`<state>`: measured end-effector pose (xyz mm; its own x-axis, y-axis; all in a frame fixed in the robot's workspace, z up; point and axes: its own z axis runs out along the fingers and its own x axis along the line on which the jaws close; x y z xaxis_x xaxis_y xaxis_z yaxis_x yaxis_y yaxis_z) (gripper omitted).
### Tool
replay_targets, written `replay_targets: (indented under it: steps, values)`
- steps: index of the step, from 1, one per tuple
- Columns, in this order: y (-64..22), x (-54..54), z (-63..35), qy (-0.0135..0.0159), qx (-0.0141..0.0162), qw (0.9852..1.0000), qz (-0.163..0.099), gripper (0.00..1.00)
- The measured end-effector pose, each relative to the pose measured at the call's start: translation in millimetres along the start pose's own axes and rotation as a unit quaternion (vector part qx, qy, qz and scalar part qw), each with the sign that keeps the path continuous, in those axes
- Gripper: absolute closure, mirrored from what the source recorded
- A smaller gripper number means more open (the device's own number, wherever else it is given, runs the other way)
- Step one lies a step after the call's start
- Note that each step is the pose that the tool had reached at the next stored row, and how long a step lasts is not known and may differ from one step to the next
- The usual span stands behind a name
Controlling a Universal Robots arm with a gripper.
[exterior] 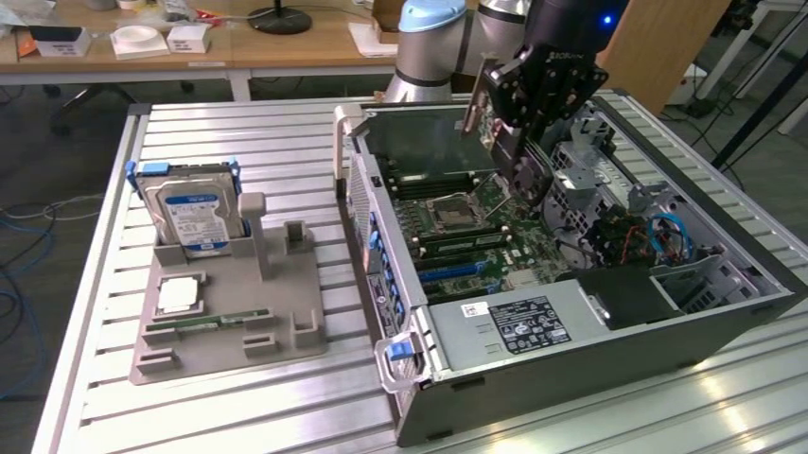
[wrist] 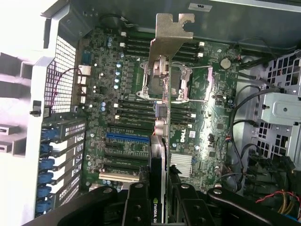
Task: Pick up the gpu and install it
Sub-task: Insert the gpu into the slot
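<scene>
The slatted metal table (exterior: 253,132) carries the open computer case (exterior: 569,378), which lies on its side with the motherboard (exterior: 480,227) exposed inside. Beside the case, on the exterior view's left, a grey parts holder (exterior: 227,331) has a hard drive (exterior: 189,213) standing in it. Over the case's open interior hangs the tool (exterior: 520,142), its jaws partly closed and clamped on the gpu (wrist: 158,160), held edge-on above the board.
</scene>
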<state>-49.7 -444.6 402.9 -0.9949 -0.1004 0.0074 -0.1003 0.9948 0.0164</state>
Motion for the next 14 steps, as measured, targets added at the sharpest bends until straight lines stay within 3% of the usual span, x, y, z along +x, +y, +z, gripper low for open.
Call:
replay_targets:
  steps: [14]
  values:
    - [0.0, 0.0, 0.7, 0.0003, 0.0001, 0.9998, -0.019, 0.74]
